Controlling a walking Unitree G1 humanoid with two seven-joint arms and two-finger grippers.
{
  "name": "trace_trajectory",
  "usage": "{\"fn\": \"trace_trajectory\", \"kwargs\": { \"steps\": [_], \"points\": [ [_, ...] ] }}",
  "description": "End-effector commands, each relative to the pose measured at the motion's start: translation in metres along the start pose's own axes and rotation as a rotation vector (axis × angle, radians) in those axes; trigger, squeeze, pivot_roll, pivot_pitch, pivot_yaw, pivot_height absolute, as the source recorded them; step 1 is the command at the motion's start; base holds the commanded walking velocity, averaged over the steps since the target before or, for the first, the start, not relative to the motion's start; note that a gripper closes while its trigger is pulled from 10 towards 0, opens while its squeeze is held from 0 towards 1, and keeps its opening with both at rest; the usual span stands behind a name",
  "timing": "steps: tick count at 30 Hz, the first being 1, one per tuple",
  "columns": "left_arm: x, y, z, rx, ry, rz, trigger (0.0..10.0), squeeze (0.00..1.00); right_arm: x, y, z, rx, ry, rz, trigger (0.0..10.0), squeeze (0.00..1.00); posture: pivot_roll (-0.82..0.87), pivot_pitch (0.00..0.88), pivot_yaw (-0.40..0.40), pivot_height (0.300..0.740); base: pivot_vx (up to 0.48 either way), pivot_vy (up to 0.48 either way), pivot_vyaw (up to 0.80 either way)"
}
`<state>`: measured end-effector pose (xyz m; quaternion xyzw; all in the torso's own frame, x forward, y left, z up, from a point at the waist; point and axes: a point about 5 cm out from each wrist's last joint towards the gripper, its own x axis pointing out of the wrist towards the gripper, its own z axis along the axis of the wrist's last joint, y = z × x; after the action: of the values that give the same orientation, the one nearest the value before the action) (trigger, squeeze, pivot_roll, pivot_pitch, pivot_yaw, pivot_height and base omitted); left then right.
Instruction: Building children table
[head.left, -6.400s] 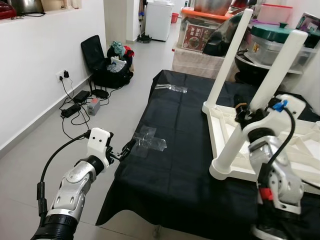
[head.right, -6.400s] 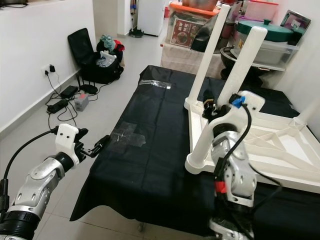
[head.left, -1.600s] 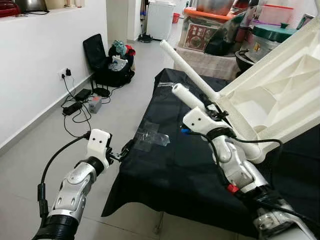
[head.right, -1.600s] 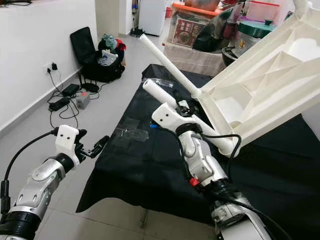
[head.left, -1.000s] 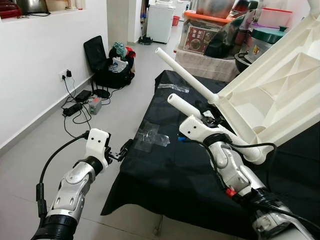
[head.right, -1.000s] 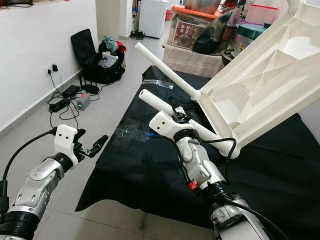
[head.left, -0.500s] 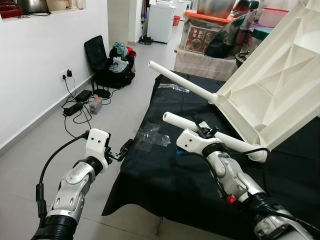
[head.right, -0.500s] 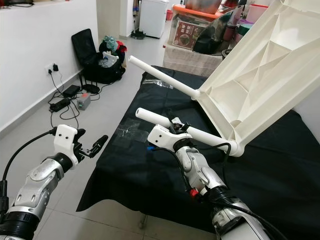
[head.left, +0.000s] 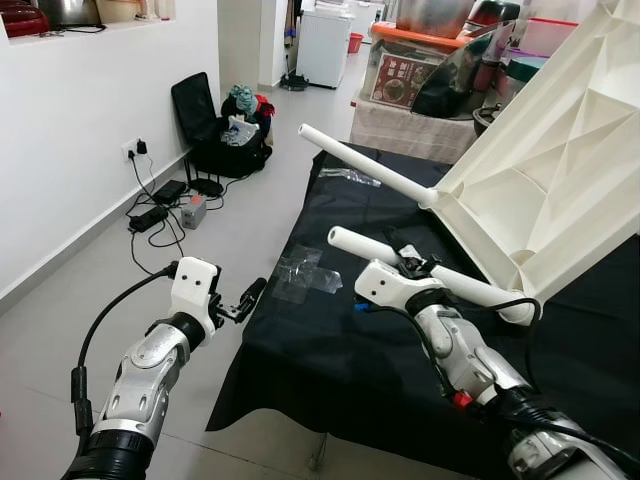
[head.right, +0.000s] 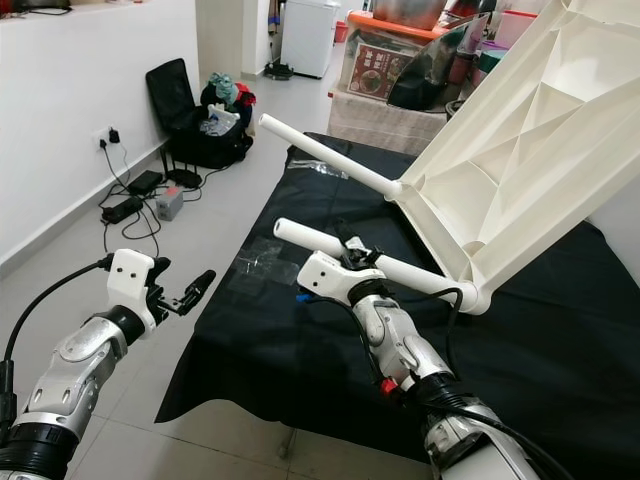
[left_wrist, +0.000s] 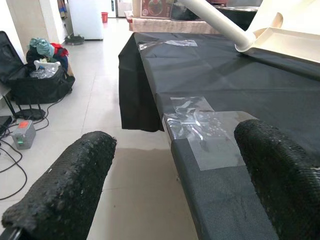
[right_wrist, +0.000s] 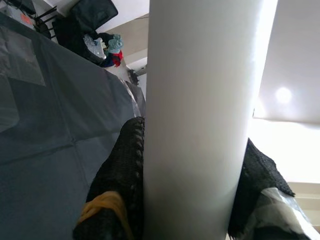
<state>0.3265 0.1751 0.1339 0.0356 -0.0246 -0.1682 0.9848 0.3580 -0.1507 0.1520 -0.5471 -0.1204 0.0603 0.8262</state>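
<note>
Gripping one white leg (head.left: 440, 281) of the children's table (head.left: 540, 180), right tool (head.left: 408, 262) clamped on it, black fingers (right_wrist: 122, 165) pressed against both sides of the tube in the right wrist view. Table tipped up on its side, ribbed underside facing the camera, lower edge down near the black-draped counter (head.left: 330, 350), top edge running out of frame. Near leg jutting out sideways over the cloth, rounded end pointing toward the robot's left. Second leg (head.left: 365, 167) sticking out higher and further back, roughly parallel to the first. Left tool (head.left: 243, 300) held in the air just off the counter's near-left corner, over the tiled floor (head.left: 80, 300), spread wide with nothing between its fingers (left_wrist: 65, 190). Patch of clear tape (left_wrist: 205, 130) stuck on the cloth right at that corner, another strip (head.left: 349, 177) further along the counter. Over by the white wall: black bag (head.left: 215, 130) stuffed with clothes, cables and a power adapter (head.left: 150, 215) on the floor. Storage boxes (head.left: 415, 60) stacked beyond the counter's far end.
</note>
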Motion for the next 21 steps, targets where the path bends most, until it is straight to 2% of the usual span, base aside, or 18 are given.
{"fn": "trace_trajectory", "kwargs": {
  "steps": [1, 21],
  "points": [
    [-0.0003, -0.0008, 0.0006, 0.011, 0.007, -0.008, 10.0, 0.00, -0.0016, -0.0005, -0.0161, -0.041, 0.079, 0.018, 10.0, 0.00, 0.10, 0.000, -0.155, 0.740, 0.000, 0.000, 0.00],
    [-0.0001, -0.0016, -0.0004, 0.011, 0.008, -0.011, 10.0, 0.00, -0.0009, -0.0004, -0.0203, 0.009, 0.115, 0.007, 10.0, 0.00, 0.10, 0.000, -0.155, 0.740, 0.000, 0.000, 0.00]
  ]
}}
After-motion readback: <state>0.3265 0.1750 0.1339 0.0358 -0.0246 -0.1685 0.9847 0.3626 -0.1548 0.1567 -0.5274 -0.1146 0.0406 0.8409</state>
